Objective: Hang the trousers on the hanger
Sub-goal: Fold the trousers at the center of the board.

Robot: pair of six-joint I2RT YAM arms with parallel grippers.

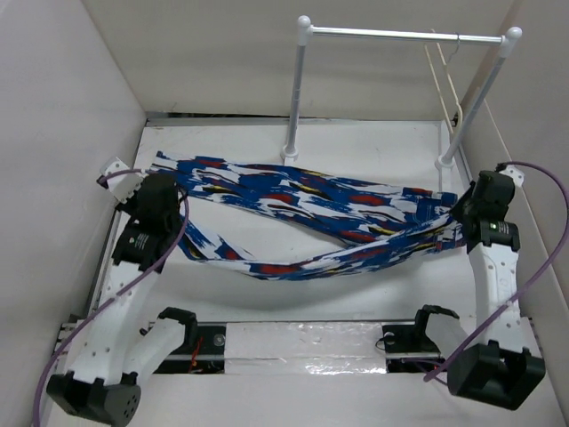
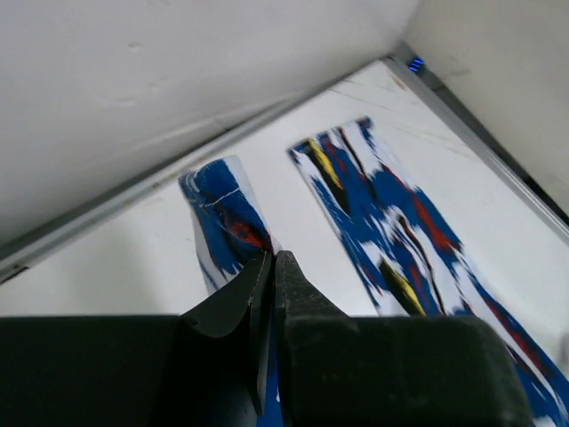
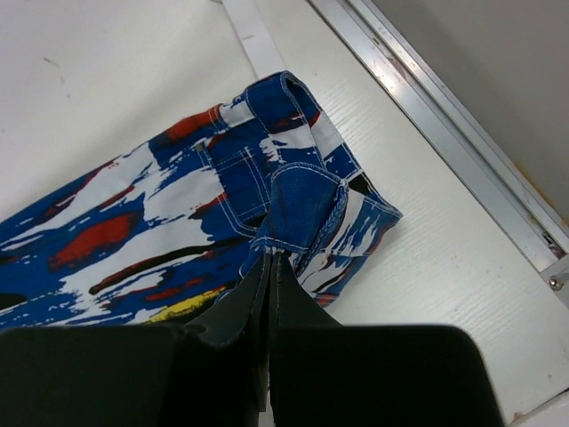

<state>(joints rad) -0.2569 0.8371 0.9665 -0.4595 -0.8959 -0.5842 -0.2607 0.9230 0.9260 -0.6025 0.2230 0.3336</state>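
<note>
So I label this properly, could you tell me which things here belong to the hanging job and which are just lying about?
Job in hand:
trousers
hanger
left gripper and right gripper, both shut on the trousers

Just there:
white rack, with the hanger on its rail
purple cables

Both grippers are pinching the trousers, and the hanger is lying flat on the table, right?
Not quite. The left gripper and right gripper do pinch the trousers, but the hanger is not on the table: the top external view shows it hanging from the rack rail.
</note>
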